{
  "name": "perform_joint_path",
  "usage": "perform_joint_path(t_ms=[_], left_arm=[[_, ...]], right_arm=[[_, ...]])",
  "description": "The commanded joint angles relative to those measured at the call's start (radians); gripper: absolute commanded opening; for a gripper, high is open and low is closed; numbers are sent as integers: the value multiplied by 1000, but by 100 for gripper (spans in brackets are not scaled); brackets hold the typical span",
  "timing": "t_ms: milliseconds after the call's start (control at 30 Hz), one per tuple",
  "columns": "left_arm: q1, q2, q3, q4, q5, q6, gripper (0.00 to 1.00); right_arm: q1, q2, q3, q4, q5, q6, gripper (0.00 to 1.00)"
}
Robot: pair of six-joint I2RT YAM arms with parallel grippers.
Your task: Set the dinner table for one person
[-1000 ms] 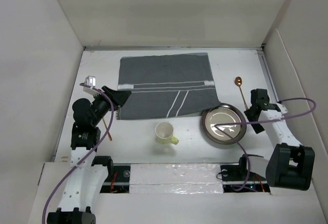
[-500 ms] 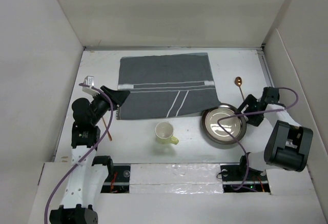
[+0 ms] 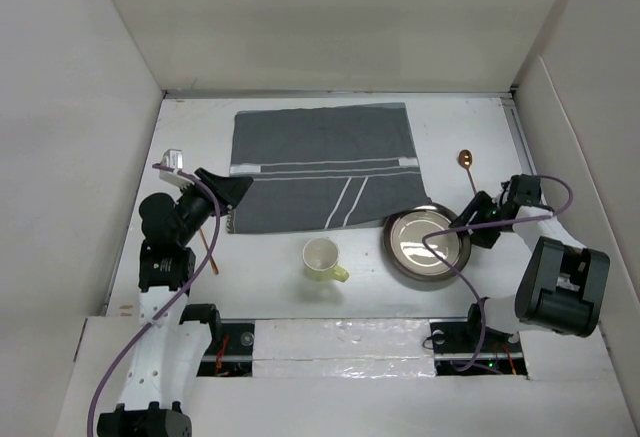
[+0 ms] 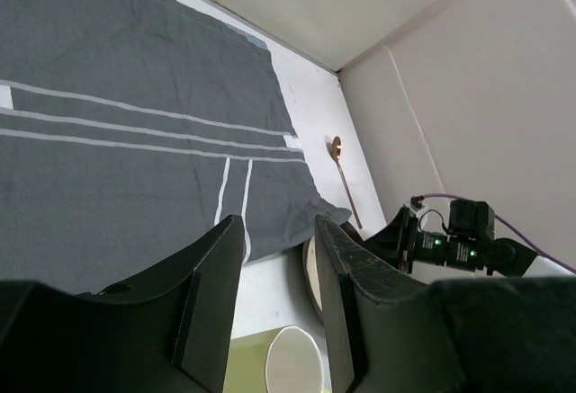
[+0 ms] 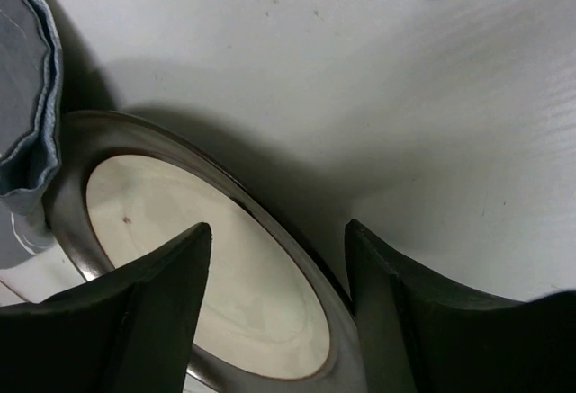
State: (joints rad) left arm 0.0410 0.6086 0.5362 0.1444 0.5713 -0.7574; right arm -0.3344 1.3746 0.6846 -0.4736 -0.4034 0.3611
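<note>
— Where is your right gripper (image 3: 472, 223)?
— By the right edge of the dinner table (image 3: 270, 262), which lies under everything. Its fingers are spread wide, astride the rim of the metal plate (image 3: 410, 249).
— And your left gripper (image 4: 277, 249)?
— Narrowly parted and holding nothing, over the left edge of the striped placemat (image 3: 320, 162).

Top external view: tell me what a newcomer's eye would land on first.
The dark grey striped placemat dominates, spread across the far middle of the white dinner table. Next comes the shiny round plate at the near right, with the right claw open astride its right rim. A pale yellow-green mug stands alone in front of the placemat, and a copper spoon lies to its right.
</note>
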Motion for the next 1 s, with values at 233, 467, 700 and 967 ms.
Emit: perform_joint_path(t_ms=[233,467,700,967], left_arm=[[5,-24,-2,55,-17,-10,34],[5,-30,10,26,-53,1,34],[5,-47,24,-28,-102,20,33],[5,-49,99,-141,-168,81,33]], right_arm=[[40,-129,-118,-36,31,119,14],[49,-412,-171,-49,17,136,0],[49,-692,39,-223,-12,156,0],[49,-680,409,-244,-172,202,0]])
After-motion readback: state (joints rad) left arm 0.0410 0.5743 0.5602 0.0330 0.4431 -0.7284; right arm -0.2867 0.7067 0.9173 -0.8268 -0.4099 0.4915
